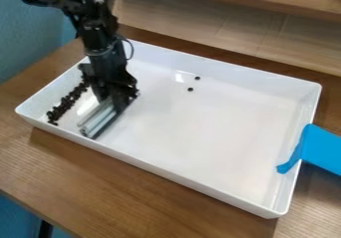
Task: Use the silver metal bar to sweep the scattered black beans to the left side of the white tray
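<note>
Beans [65, 103] lie inside the tray [174, 173] on the table [133, 197].

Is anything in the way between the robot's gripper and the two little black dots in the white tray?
Nothing that I see stands between the gripper and the two black dots; just the white tray's flat bottom.

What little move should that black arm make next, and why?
I'd probably raise the gripper, with the grey piece at its lower end, and shift it toward the two stray dark bits. They lie apart on the floor of the white tray, while the other dark bits are bunched near one end.
</note>
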You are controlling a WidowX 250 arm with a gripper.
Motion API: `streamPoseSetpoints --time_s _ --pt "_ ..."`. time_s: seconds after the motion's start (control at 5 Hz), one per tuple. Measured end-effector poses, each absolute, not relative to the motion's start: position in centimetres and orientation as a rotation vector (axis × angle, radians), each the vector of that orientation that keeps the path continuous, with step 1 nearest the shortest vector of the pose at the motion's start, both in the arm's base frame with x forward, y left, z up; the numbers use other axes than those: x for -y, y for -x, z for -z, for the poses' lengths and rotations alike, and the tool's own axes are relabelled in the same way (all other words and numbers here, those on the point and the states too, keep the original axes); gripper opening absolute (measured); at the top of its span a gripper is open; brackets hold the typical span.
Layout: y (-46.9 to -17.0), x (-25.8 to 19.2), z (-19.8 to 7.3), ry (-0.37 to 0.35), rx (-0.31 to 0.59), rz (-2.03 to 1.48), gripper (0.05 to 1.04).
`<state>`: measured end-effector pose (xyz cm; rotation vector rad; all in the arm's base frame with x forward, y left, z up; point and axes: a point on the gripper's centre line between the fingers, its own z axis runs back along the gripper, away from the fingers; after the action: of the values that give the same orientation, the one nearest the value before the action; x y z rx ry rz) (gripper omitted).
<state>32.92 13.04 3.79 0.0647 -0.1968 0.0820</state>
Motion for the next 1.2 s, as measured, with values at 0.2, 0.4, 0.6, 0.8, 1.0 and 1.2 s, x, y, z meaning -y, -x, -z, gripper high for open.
streamPoseSetpoints --time_s 0.2,0.4,0.6,0.8,1.0,1.2 --pt "-32.8 -15.7 -3.8 -0.088 0.208 -0.096 0.385" --pt "-32.6 -17.3 -4.4 -0.085 0.199 -0.098 0.384" --pt "-32.6 -17.4 -5.2 -0.035 0.185 -0.128 0.385" --pt "-33.8 -15.3 -6.6 0.021 0.159 -0.163 0.384" --pt "-36.0 -11.0 -8.2 0.057 0.147 -0.189 0.385" --pt "-37.8 -6.0 -9.1 0.068 0.152 -0.187 0.385"
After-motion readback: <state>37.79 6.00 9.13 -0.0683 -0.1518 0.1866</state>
